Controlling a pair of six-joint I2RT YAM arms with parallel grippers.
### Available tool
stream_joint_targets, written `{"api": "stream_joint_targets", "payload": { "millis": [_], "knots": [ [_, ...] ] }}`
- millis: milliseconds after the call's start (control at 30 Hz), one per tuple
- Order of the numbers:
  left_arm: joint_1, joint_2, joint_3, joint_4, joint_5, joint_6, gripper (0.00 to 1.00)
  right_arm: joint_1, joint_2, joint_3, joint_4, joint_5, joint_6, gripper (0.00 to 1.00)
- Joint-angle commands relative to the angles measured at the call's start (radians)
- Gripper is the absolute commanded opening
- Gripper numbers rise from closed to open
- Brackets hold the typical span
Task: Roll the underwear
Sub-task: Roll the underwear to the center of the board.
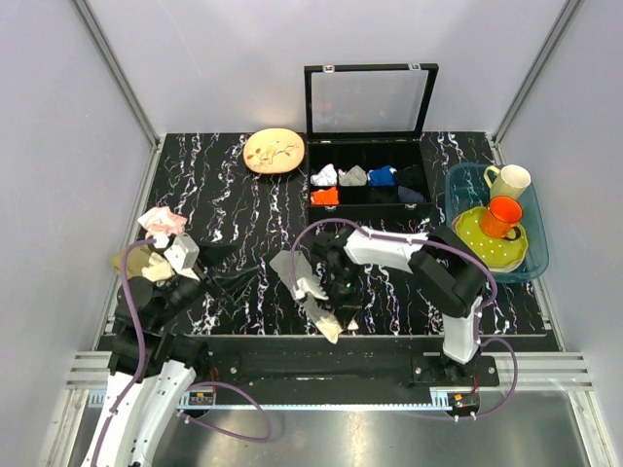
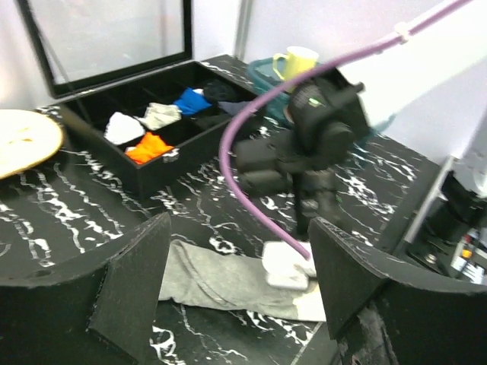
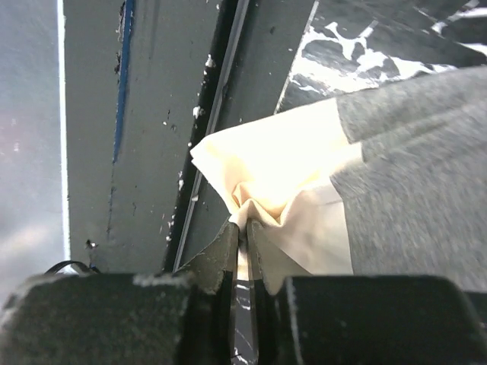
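Observation:
The underwear (image 1: 292,272) is a grey strip with a cream end (image 1: 331,329), lying flat near the table's front edge at the centre. My right gripper (image 1: 341,309) is down over that end. In the right wrist view it (image 3: 247,228) is shut on a pinched fold of the cream edge (image 3: 281,163), with grey cloth (image 3: 415,182) to the right. My left gripper (image 1: 226,277) is open and empty, to the left of the garment. In the left wrist view the underwear (image 2: 217,281) lies between its spread fingers (image 2: 137,285), beyond their tips.
A black compartment box (image 1: 368,209) with rolled cloths stands at the back, lid up. A wooden plate (image 1: 274,152) lies left of it. A blue basket (image 1: 533,255) holds mugs and a green plate at right. Pink-and-white (image 1: 161,222) and tan cloths (image 1: 136,261) lie at left.

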Motion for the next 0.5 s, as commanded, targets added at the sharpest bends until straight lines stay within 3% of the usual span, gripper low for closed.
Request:
{"api": "stream_joint_targets", "payload": {
  "millis": [0, 200, 300, 400, 433, 467],
  "knots": [
    [-0.011, -0.055, -0.021, 0.041, 0.147, -0.121, 0.76, -0.053, 0.072, 0.105, -0.162, -0.103, -0.074, 0.11],
    [-0.043, 0.000, -0.017, -0.028, 0.225, -0.146, 0.73, -0.092, 0.231, 0.298, -0.324, -0.165, -0.148, 0.11],
    [-0.138, 0.069, -0.008, -0.042, 0.184, -0.127, 0.72, -0.105, 0.277, 0.395, -0.383, -0.183, -0.167, 0.11],
    [-0.364, 0.190, 0.023, -0.086, 0.000, -0.077, 0.70, -0.108, 0.309, 0.438, -0.420, -0.189, -0.177, 0.11],
    [-0.505, 0.251, 0.040, -0.092, -0.131, -0.069, 0.71, -0.108, 0.314, 0.444, -0.429, -0.191, -0.178, 0.12],
    [-0.572, 0.281, 0.046, -0.095, -0.194, -0.055, 0.71, -0.108, 0.320, 0.449, -0.434, -0.194, -0.180, 0.12]
  ]
}}
